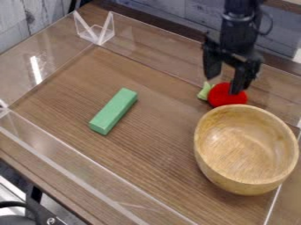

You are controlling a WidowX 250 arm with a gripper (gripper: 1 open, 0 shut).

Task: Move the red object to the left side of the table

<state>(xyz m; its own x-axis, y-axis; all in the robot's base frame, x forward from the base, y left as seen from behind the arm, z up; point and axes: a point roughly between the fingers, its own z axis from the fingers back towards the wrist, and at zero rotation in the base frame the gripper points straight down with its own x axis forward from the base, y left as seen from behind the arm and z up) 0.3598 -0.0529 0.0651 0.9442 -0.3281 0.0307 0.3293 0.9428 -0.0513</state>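
A green block (113, 111) lies left of centre on the table (153, 149). Further right, the gripper (231, 77) hangs with fingers apart directly above the red fruit (226, 93), which sits just behind the wooden bowl (245, 148)

the red toy fruit (228, 95) is small, round and matte, with a green leafy end pointing left. it rests on the dark wood-grain desk (153, 149) at the far right, partly hidden, its top covered from view.
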